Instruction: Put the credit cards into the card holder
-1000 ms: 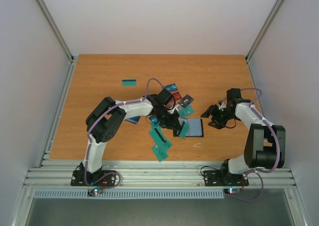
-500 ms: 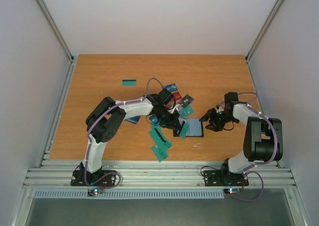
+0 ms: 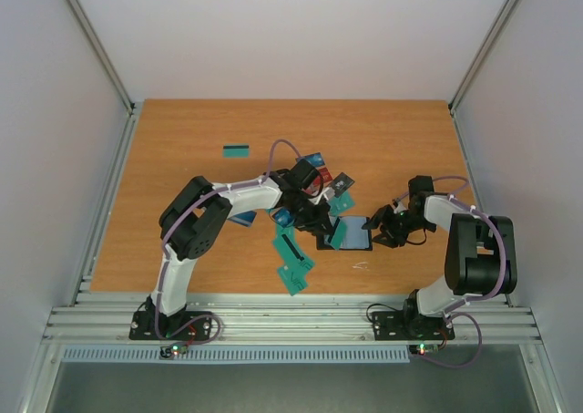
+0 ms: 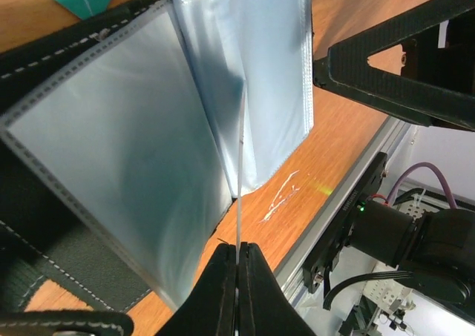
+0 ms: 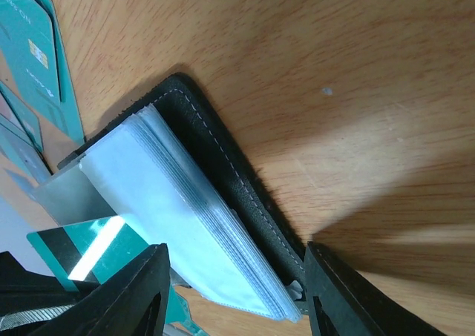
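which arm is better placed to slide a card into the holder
Left: left jaws grip a card at the holder's sleeves; right jaws stand open, astride the holder's edge.

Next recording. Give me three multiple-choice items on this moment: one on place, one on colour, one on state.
1. Where does the holder lie?
A) between the left gripper and the right gripper
B) against the table's far edge
C) at the left rail

2. What colour is the lone far card?
A) red
B) teal
C) grey

3. The holder is:
A) folded shut
B) standing on edge
C) lying open

Answers:
1 A: the top view shows a gripper on each side of it.
2 B: it is teal with a dark stripe.
3 C: the wrist views show its clear sleeves spread out.
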{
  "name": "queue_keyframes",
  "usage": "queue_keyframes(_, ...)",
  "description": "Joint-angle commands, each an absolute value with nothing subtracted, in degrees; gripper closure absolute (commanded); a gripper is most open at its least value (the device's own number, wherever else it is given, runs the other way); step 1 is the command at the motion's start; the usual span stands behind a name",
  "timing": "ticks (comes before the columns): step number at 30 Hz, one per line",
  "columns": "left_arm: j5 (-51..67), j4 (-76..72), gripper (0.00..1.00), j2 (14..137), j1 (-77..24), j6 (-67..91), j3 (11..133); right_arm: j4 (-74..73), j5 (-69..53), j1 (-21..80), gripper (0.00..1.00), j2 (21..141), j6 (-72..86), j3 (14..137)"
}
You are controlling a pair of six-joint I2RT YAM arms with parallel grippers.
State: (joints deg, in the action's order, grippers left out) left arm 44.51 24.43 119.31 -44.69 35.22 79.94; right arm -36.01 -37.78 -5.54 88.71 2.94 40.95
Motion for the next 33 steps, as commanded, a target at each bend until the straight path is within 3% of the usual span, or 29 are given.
queue_keyframes(1,43.1,22.3,1.00,117.7,-44.2,34.9,78.7,-35.6,-37.4,-5.8,0.48,88.4,3.2,40.3)
queue_keyframes(33,45.3,14.2,1.00,124.5,-43.9,40.4,81.8,-34.2,-40.0,-5.8,0.52,89.4,4.2,37.2)
